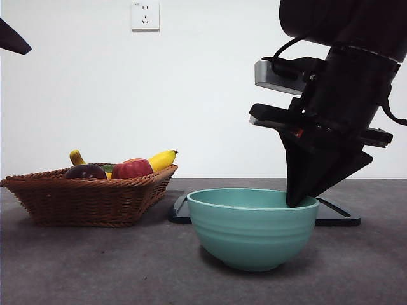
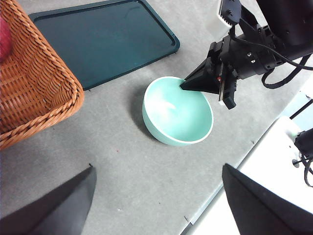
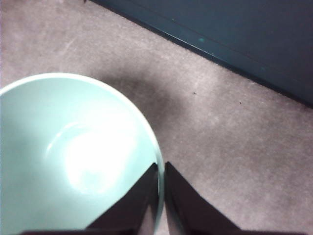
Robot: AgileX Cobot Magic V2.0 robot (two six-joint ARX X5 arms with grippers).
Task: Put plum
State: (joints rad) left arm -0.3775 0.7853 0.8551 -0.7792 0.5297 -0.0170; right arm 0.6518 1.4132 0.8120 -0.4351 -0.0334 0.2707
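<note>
Right hand (image 1: pixel 299 202) pinches the bowl (image 1: pixel 252 229) rim; plum (image 1: pixel 86 171) half-hidden in basket (image 1: pixel 89 197).

A staged robot test bench in a lab or plain office room, not a lived-in kitchen. A bare white wall (image 1: pixel 210 89) fills the background, with only a socket (image 1: pixel 145 15) at the upper left of the front view. The grey tabletop (image 1: pixel 95 267) carries a few props set well apart: a wicker basket (image 1: pixel 89 197) of fruit at the left, a mint-green bowl (image 1: pixel 253 229) in the lower centre, a dark tray (image 2: pixel 105 39) behind it. A black robot arm (image 1: pixel 337 108) with exposed cables and a mounted camera fills the upper right.
</note>
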